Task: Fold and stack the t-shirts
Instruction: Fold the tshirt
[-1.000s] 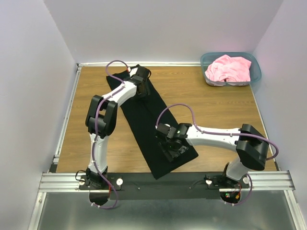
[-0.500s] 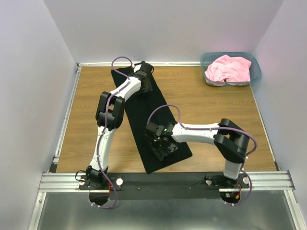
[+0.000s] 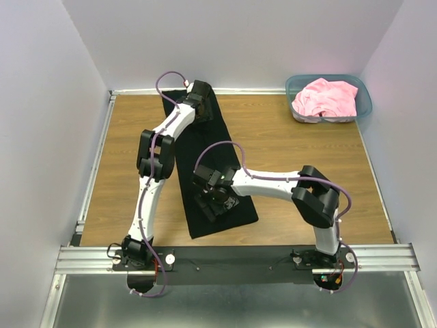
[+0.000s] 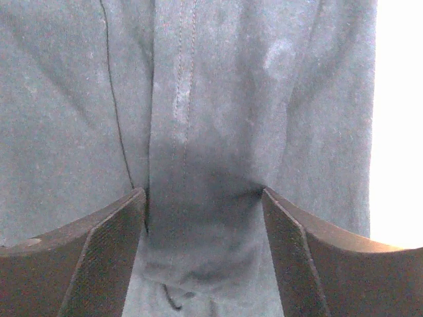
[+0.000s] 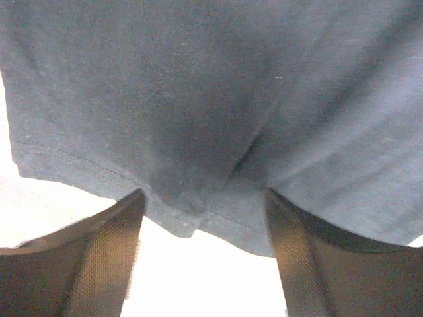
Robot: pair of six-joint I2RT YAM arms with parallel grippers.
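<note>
The black t-shirt point(image 3: 205, 154) lies as a long narrow strip running from the back of the table to its front edge. My left gripper point(image 3: 199, 99) is open over its far end; in the left wrist view the cloth point(image 4: 218, 99) bunches between my fingers, gripper point(image 4: 203, 198). My right gripper point(image 3: 213, 201) is open over the near end; in the right wrist view the hem of the shirt point(image 5: 198, 99) sits between my fingers, gripper point(image 5: 203, 198). The pink t-shirt point(image 3: 326, 98) lies crumpled in the bin at the back right.
The teal plastic bin point(image 3: 365, 104) stands in the back right corner. Bare wooden table point(image 3: 307, 157) lies right of the black shirt and also left of it. White walls close in the back and sides. A metal rail point(image 3: 239, 258) runs along the front.
The right gripper moved left with the black shirt. Its near end swung left and the strip now lies closer to straight front-to-back. The right arm has reached further left.
</note>
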